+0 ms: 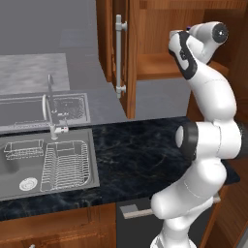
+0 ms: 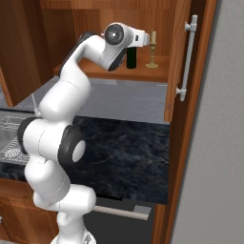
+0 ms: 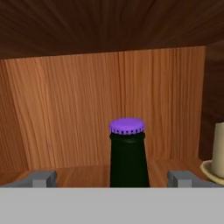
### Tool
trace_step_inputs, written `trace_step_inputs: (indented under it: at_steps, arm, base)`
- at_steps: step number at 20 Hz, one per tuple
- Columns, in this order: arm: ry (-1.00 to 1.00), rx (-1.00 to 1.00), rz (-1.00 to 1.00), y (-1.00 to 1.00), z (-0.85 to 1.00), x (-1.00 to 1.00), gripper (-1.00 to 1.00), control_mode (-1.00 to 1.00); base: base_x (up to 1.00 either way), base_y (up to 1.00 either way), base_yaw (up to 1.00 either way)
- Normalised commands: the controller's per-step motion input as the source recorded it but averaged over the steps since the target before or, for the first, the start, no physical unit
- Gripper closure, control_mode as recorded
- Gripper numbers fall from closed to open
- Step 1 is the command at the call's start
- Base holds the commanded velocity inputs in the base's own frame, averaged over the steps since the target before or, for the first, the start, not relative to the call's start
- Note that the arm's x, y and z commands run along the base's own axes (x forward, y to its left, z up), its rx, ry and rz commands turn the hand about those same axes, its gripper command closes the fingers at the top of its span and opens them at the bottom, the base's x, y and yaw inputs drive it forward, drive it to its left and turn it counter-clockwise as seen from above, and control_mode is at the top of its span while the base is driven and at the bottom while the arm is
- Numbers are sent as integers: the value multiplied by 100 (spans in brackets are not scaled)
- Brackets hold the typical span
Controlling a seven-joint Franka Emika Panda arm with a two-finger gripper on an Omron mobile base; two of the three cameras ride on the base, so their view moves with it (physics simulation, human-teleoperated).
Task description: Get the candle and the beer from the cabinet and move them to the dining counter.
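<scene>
The beer (image 3: pixel 127 153), a dark green bottle with a purple cap, stands upright on the shelf of the open cabinet (image 2: pixel 109 71). In the hand view its neck rises between my two fingertips (image 3: pixel 41 178), with a gap on each side. My gripper (image 3: pixel 111 179) is open and holds nothing. The candle (image 2: pixel 153 47), cream-white in a brass holder, stands just right of the bottle (image 2: pixel 131 58) on the same shelf, and its edge shows as the candle (image 3: pixel 217 151) in the hand view. The dining counter is out of view.
The cabinet's doors stand open, one door with a silver bar handle (image 1: pixel 118 55) on the left and another (image 2: pixel 188 57) on the right. Below lies a black counter (image 1: pixel 140 150) with a steel sink (image 1: pixel 43 164) and a faucet (image 1: pixel 50 109).
</scene>
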Motion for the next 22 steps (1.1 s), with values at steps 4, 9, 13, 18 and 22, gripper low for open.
trace_step_inputs:
  at_steps: [4, 9, 13, 18, 22]
  arm:
    - [0, 0, 0, 0, 0, 15, -100, -100]
    - [0, 0, 0, 0, 0, 7, -100, -100]
    - [0, 0, 0, 0, 0, 0, -100, -100]
    - [0, 0, 0, 0, 0, 0, -100, -100]
    - [0, 0, 0, 0, 0, 0, -100, -100]
  base:
    - [0, 0, 0]
    - [0, 0, 0]
    - [0, 0, 0]
    - [0, 0, 0]
    - [0, 0, 0]
